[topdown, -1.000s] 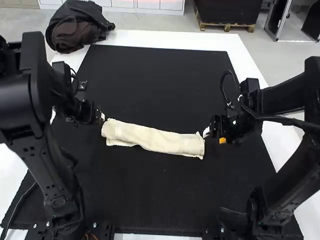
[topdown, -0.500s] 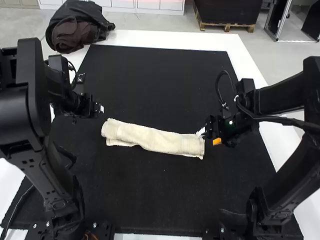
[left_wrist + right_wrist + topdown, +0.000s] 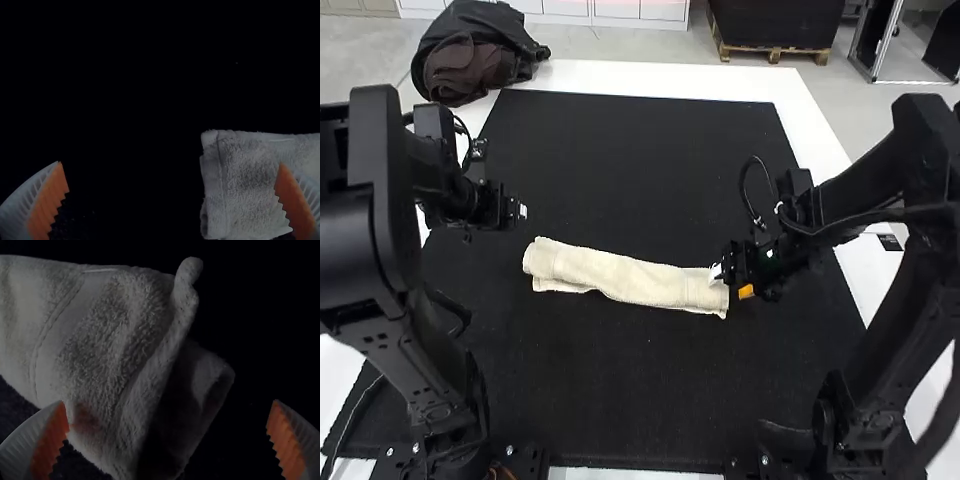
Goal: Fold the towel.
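My ribbed left end effector (image 3: 171, 164) hangs open; the right end effector (image 3: 169, 401), also open, sits beside the cream, strip-folded terry towel (image 3: 620, 277), presumably to grip its end.

You have no text, label or number here that can be read. You can make out no brand or sign.

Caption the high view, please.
Folded cream towel on black mat, right gripper at one end, left gripper beyond the other.
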You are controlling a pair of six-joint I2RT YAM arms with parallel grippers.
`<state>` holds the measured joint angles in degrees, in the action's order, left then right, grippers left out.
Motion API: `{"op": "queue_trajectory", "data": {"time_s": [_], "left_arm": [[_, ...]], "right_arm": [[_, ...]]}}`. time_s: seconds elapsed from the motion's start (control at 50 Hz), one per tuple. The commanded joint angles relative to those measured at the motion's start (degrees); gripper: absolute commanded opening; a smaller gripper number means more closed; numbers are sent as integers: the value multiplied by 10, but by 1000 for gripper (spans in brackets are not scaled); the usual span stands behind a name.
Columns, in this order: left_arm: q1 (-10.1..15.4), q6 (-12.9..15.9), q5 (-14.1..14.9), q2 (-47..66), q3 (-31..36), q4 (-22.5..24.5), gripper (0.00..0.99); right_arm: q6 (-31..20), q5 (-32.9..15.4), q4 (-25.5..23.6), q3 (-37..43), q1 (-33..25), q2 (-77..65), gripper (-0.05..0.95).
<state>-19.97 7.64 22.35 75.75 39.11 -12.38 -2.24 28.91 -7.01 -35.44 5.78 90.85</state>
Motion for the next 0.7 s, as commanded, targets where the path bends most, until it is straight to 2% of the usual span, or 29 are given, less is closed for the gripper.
{"op": "queue_trajectory", "data": {"time_s": [0.0,0.3,0.48,0.68], "left_arm": [[0,-5,5,-10,18,1,967],[0,-10,4,-10,15,3,967],[0,-12,4,-10,14,7,967],[5,-18,4,-10,13,8,967]], "right_arm": [[4,-8,5,-7,9,12,908],[14,-8,16,-11,21,20,908],[11,-7,-5,-34,27,16,908],[17,-8,-3,-35,34,17,908]]}}
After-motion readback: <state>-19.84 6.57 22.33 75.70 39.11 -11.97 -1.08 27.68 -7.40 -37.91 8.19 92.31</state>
